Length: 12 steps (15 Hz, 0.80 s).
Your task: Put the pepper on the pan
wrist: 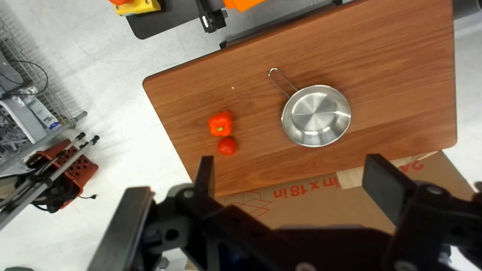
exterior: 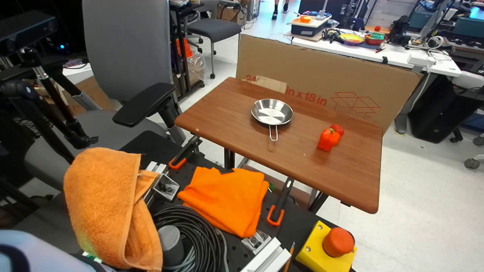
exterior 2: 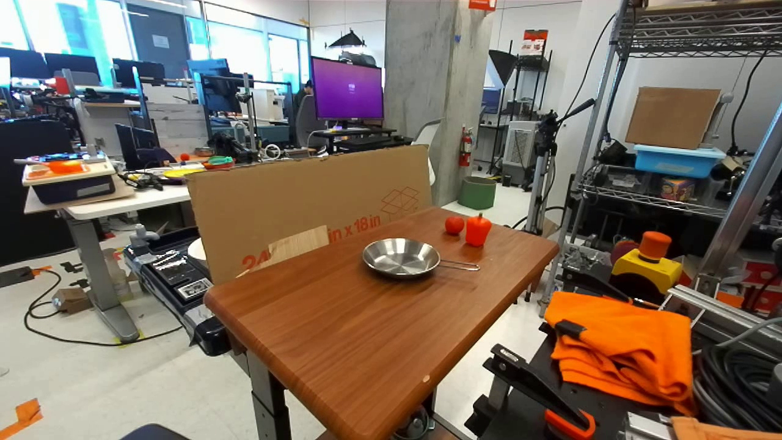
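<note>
The orange-red pepper (exterior: 328, 140) (exterior 2: 478, 231) (wrist: 220, 124) stands upright on the brown table, its green stem facing up. A shiny silver pan (exterior: 272, 112) (exterior 2: 401, 257) (wrist: 316, 116) rests flat on the same table, apart from the pepper, with nothing in its bowl. Its wire handle points towards the table's clamped side. In the wrist view my gripper (wrist: 290, 156) hangs high over the table, its fingers spread wide and nothing between them. The pepper and pan both lie beyond the fingertips there. Neither exterior view shows the gripper.
A plain red piece (exterior: 337, 130) (exterior 2: 454, 225) (wrist: 227, 146) sits close beside the pepper. Cardboard (exterior: 321, 79) (exterior 2: 317, 195) stands upright along one long side of the table (exterior: 227, 109). Clamps (exterior: 279, 204), orange cloth (exterior: 227, 196) and a yellow stop box (exterior: 321, 249) lie off the opposite side.
</note>
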Each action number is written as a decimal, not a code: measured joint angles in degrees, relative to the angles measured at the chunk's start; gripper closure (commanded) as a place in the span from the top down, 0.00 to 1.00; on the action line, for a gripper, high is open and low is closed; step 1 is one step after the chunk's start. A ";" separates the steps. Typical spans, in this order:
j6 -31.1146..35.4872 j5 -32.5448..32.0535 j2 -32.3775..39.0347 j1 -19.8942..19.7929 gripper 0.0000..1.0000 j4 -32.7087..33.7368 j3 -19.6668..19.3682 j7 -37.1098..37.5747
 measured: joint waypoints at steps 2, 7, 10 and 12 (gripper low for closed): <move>-0.28 0.00 0.39 1.70 1.00 0.00 0.58 -1.39; -0.12 -0.02 1.54 3.16 1.00 0.00 0.54 -6.73; 0.07 -0.01 2.49 3.17 1.00 0.00 -0.84 -12.77; 1.10 -0.02 3.26 3.17 1.00 -0.17 -1.89 -16.42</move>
